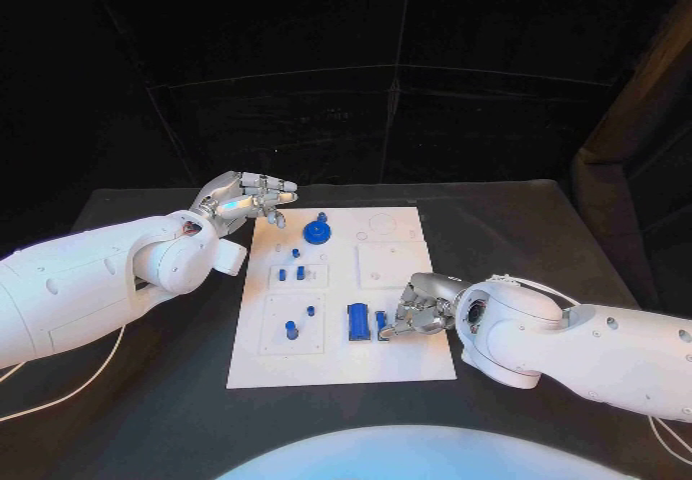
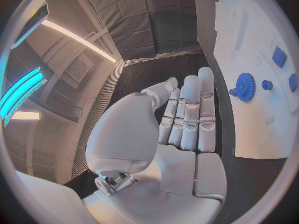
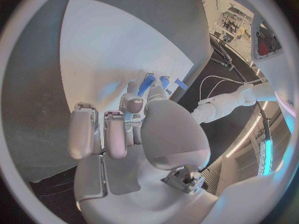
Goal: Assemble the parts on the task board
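The white task board (image 1: 339, 350) lies in the middle of the black table. On it stand a blue gear (image 1: 317, 235), small blue pegs (image 1: 300, 271) and a blue block (image 1: 356, 321). My right hand (image 1: 418, 310) hovers over the board's right edge with its fingers curled. Its thumb and a finger are closed, empty, above a small blue part (image 1: 382, 322) just right of the block; the part (image 3: 146, 83) stands up below the thumb tip. My left hand (image 1: 248, 197) hovers off the board's far left corner, holding nothing. Its fingers (image 2: 190, 109) lie straight side by side, and the gear (image 2: 245, 86) is beyond them.
Shallow white recesses (image 1: 389, 265) mark the board's right half. Black table surface (image 1: 519, 230) surrounds the board, with a black curtain behind. A white cable (image 1: 58, 395) runs under my left arm.
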